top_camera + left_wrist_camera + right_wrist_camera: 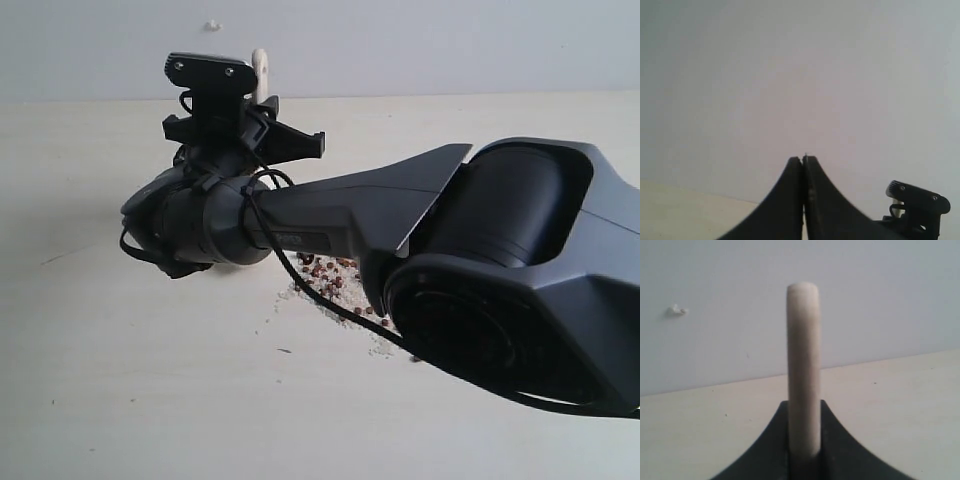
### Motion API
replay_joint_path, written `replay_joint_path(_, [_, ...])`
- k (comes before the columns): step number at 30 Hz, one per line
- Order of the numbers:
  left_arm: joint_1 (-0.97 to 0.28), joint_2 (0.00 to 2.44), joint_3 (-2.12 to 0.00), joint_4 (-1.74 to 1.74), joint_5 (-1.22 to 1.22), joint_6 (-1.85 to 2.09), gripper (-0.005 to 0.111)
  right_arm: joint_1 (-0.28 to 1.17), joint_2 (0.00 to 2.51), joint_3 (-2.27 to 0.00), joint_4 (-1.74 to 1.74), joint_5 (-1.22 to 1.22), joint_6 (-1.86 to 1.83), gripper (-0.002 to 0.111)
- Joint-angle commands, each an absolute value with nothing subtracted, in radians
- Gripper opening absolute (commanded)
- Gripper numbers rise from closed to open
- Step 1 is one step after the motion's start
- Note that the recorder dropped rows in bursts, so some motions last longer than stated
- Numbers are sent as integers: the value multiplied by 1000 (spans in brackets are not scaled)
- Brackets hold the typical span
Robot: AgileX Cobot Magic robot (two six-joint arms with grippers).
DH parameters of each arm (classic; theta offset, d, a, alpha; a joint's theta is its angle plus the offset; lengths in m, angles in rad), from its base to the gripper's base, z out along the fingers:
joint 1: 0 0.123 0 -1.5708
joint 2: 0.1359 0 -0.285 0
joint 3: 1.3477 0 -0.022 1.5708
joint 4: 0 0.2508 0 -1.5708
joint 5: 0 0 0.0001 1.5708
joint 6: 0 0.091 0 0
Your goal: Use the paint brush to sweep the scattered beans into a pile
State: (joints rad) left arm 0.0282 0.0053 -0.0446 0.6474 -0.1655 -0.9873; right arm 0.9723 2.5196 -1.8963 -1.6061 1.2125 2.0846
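Note:
My right gripper [803, 407] is shut on the paint brush's pale cream handle [802, 350], which stands up between its fingers. In the exterior view the handle's tip [261, 66] pokes up behind the right arm's wrist [200, 215]. The brush's metal band and bristles are hidden by that arm. The reddish-brown beans [328, 278] lie in a loose cluster with whitish crumbs on the table, partly covered by the arm. My left gripper [803, 159] is shut with nothing between its fingers and faces the wall, away from the beans.
The right arm's bulky black body [510, 270] fills the right of the exterior view. A black cable [312, 293] hangs across the beans. The pale table [150, 390] meets a white wall [450, 40] with a small white mark [211, 24].

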Motion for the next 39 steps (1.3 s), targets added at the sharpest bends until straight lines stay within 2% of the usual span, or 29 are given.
replay_joint_path(1, [29,0,-39,651,-165,-993,0,970,2517,-1900,-1526,1221,2043,0])
replay_joint_path(25, [29,0,-39,651,-165,-993,0,963,2477,-1900,-1446,1221,1878,0])
replay_joint_path(39, [29,0,-39,651,-165,-993,0,963,2477,-1900,-1445,1221,1650,0])
